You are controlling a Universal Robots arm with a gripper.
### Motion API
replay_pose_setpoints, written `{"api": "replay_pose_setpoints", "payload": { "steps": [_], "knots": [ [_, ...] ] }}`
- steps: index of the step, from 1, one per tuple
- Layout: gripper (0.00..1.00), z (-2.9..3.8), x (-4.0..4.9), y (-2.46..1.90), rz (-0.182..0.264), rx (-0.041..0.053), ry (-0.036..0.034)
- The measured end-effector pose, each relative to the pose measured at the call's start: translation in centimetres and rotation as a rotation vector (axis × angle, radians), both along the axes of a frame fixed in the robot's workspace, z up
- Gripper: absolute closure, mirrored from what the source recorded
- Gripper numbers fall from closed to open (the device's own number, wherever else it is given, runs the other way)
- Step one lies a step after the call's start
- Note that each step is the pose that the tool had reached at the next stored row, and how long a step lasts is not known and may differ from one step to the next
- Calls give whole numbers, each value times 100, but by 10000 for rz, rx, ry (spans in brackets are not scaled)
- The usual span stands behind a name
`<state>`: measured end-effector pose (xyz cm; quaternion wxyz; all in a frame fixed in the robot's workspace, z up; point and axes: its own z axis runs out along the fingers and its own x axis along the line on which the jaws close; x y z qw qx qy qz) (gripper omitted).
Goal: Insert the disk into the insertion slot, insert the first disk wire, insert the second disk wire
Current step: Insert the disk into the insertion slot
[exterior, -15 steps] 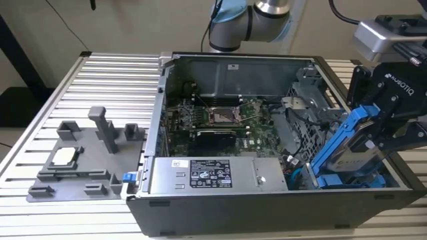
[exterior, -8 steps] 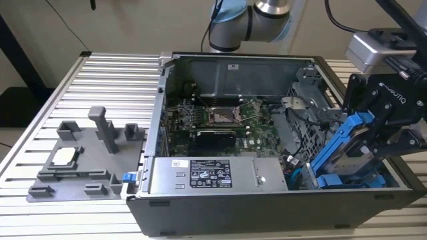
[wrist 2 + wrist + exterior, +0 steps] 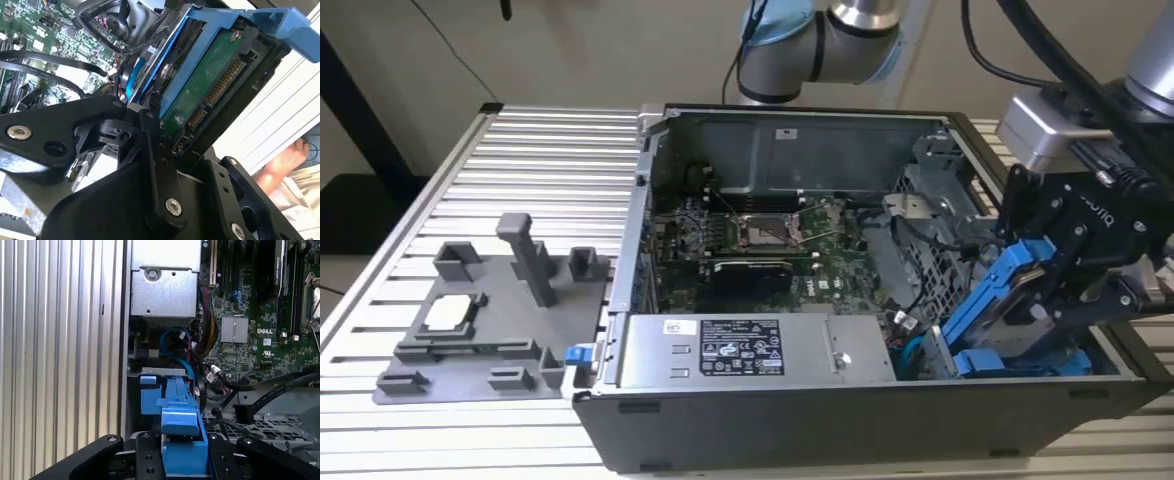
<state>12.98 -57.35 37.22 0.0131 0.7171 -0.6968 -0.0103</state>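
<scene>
**Disk gripped and tilted above the case corner**

Closest to us in both wrist views are the black linked fingers (image 3: 147, 460) of the hand (image 3: 182, 462). They are clamped on either side of the disk (image 3: 181, 420), a flat silver-grey hard drive in a bright blue plastic carrier. In the second wrist view we see the drive's green circuit-board underside and its row of connectors. In the exterior view the disk hangs steeply tilted from the hand over one corner of the open dark grey computer case (image 3: 854, 420). Just below the hand is the insertion slot (image 3: 159, 372), a grey sheet-metal drive bay. We cannot tell whether the disk's lower end touches it. A green motherboard (image 3: 761, 235) lies deeper in the case. Well away from the hand, a grey moulded fixture plate (image 3: 480, 320) rests on the ribbed aluminium surface (image 3: 547, 150).
</scene>
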Motion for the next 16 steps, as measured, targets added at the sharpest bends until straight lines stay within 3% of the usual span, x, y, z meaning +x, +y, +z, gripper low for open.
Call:
{"api": "replay_pose_setpoints", "payload": {
  "steps": [13,16],
  "knots": [
    [67,-236,0,0,0,0,6],
    [67,-246,0,0,0,0,8]
  ]
}}
